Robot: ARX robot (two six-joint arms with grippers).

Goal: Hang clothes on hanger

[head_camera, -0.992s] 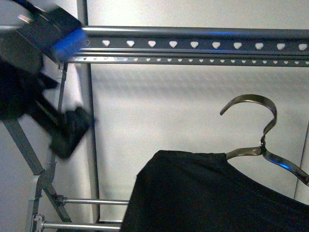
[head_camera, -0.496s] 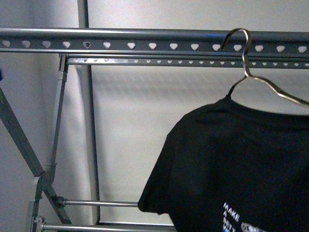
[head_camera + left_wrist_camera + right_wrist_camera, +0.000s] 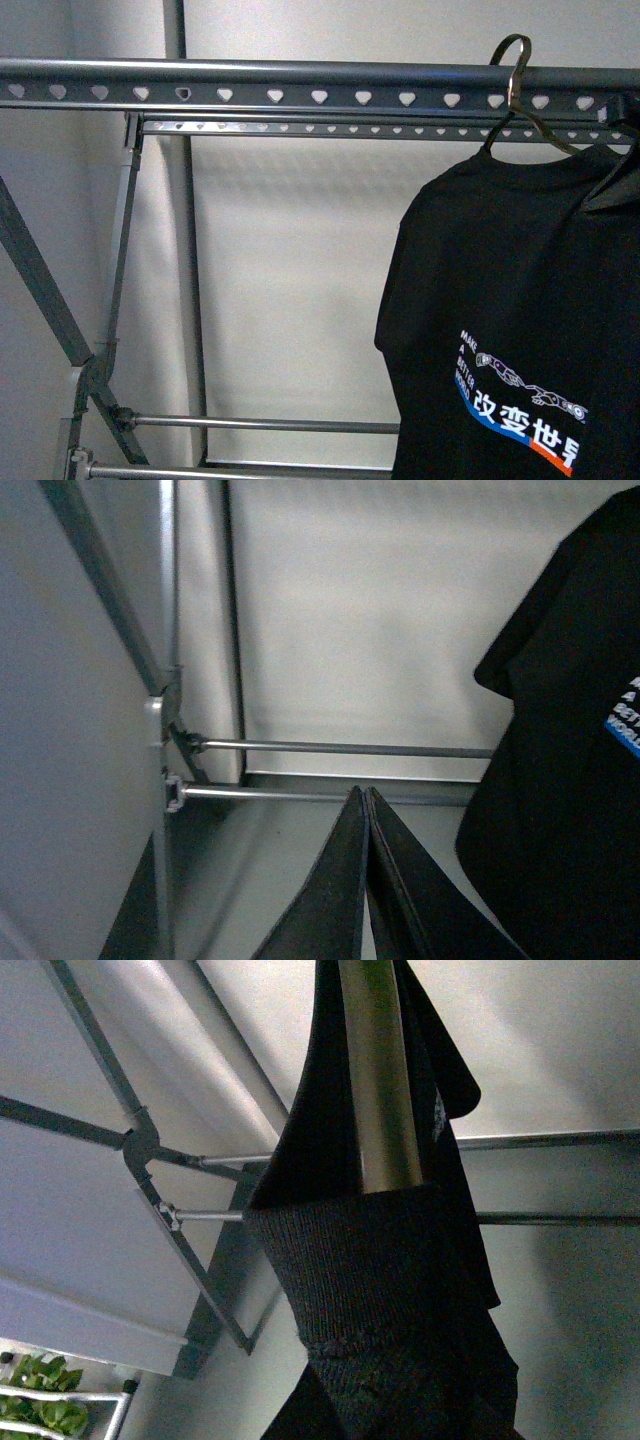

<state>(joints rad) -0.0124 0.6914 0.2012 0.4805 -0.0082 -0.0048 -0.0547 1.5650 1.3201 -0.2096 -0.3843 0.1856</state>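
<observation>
The black T-shirt (image 3: 520, 330) is hanging on the right side of the front view, draped over a thin metal coat hanger (image 3: 520, 100) whose hook is curling over the top rail of the big grey clothes rack (image 3: 250, 82). That rail is running straight across the top, punched with a row of heart-shaped holes, and a second, thinner rail is sitting just behind and below it. The chest print (image 3: 520, 405) is showing in white, blue and red near the bottom edge. The rack's slanted legs (image 3: 40, 270) are crossing at the left, with two thin crossbars (image 3: 260, 424) low down.

From the left wrist, the left hand (image 3: 367, 810) is showing its two dark fingers pressed together, gripping nothing, well clear of the shirt (image 3: 570, 760) off to one side.

From the right wrist, dark ribbed fabric (image 3: 390, 1290) is filling the centre, wrapped around a shiny metal bar (image 3: 385, 1080) (the right hand itself is hidden behind it, so I cannot tell whether it is gripping or not).
</observation>
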